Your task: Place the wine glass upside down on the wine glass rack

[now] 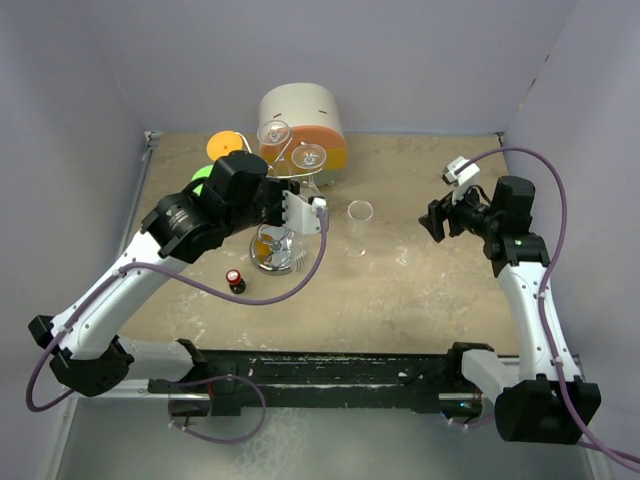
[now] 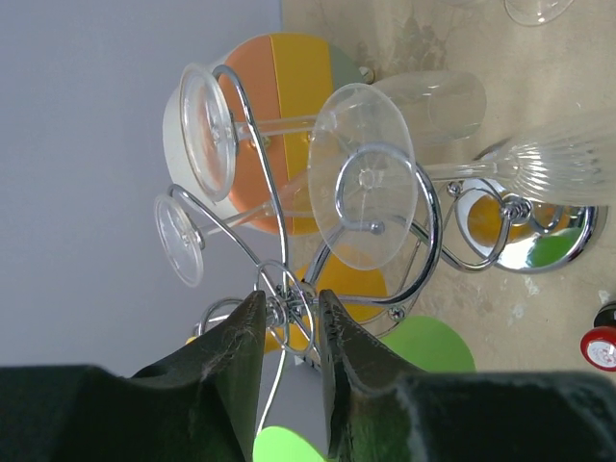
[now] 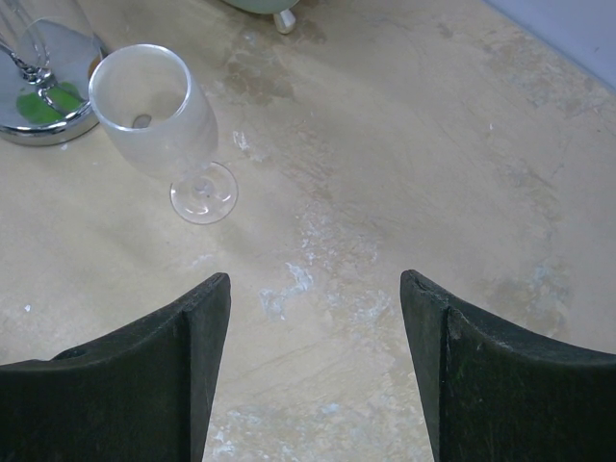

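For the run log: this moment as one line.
left gripper narrowly open at rack | right gripper open | wine glass upright on table

Top + wrist cams, rack [image 1: 274, 252] shared

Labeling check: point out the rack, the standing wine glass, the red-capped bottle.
wine glass rack [image 3: 38, 120]: right wrist view, shiny base.
standing wine glass [image 3: 144, 96]: right wrist view, bowl.
red-capped bottle [image 1: 233, 275]: top external view, cap.

1. Bare table [image 3: 385, 144] lies open between the right gripper [image 3: 316, 289] and the standing glass [image 3: 154, 106].
2. The rack [image 1: 275, 255] is crowded: drum [image 1: 305, 120] behind, left gripper [image 2: 291, 306] close by, hung glasses [image 2: 361, 188] filling arms.
3. A bottle [image 1: 234, 281] stands near its base.
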Controlling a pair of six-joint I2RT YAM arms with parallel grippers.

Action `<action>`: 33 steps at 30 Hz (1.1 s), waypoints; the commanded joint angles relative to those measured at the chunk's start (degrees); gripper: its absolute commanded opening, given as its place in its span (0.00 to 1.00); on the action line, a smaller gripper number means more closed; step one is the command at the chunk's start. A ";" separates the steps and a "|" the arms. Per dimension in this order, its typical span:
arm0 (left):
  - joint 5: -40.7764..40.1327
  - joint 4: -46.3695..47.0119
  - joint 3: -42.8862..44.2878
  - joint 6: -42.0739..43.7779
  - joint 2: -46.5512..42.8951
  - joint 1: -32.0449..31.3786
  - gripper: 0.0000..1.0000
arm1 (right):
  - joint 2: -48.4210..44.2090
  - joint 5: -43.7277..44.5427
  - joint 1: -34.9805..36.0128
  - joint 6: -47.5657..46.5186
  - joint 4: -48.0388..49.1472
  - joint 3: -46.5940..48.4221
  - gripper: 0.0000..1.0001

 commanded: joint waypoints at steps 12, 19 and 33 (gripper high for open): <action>0.53 2.43 2.99 -2.88 -3.62 0.94 0.40 | -1.78 -2.42 -0.41 -0.48 1.13 0.63 0.75; 1.31 5.01 5.93 -8.03 -4.12 2.53 0.59 | 0.10 -4.59 0.15 -3.52 -1.89 5.05 0.76; -0.68 12.23 12.01 -18.63 -4.81 8.56 0.93 | 8.48 -2.96 6.85 2.45 2.86 14.19 0.76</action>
